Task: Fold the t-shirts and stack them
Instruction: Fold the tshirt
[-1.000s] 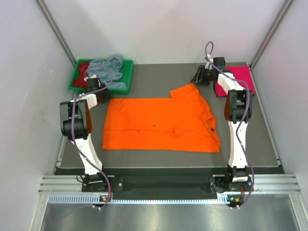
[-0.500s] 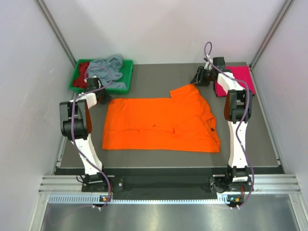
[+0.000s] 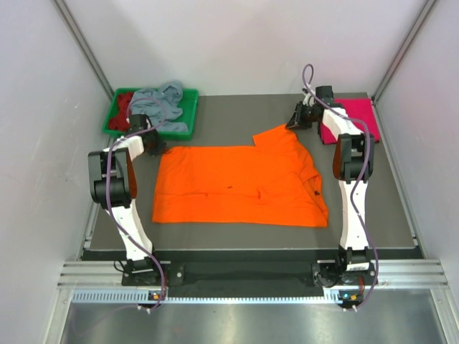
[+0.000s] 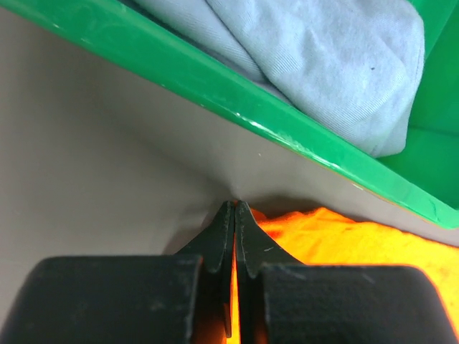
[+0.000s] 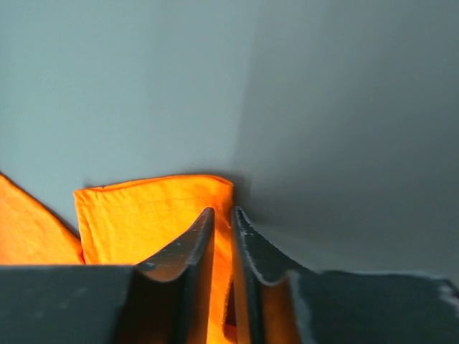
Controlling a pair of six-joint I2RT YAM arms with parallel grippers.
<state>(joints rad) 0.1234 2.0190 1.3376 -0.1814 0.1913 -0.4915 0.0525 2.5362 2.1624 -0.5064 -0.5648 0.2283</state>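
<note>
A bright orange t-shirt [image 3: 240,183] lies spread flat in the middle of the table. My left gripper [image 3: 159,149] is shut on its far left corner [image 4: 315,229], next to the tray; orange cloth shows between the fingers [image 4: 222,236]. My right gripper [image 3: 292,125] is closing on the far right sleeve corner [image 5: 150,215], with cloth between its fingers [image 5: 254,247]. A folded magenta pink t-shirt [image 3: 353,115] lies at the far right. A grey-blue t-shirt [image 3: 159,100] and a dark red one [image 3: 124,106] are heaped in the green tray.
The green plastic tray [image 3: 188,115] stands at the far left corner, its rim [image 4: 215,82] close above my left fingers. White walls enclose the table on three sides. Both arms reach across the table's left and right sides.
The left gripper has closed on the orange t-shirt's far left corner; the right is still closing on the far right one. The arms have barely shifted and the shirt still lies flat.
</note>
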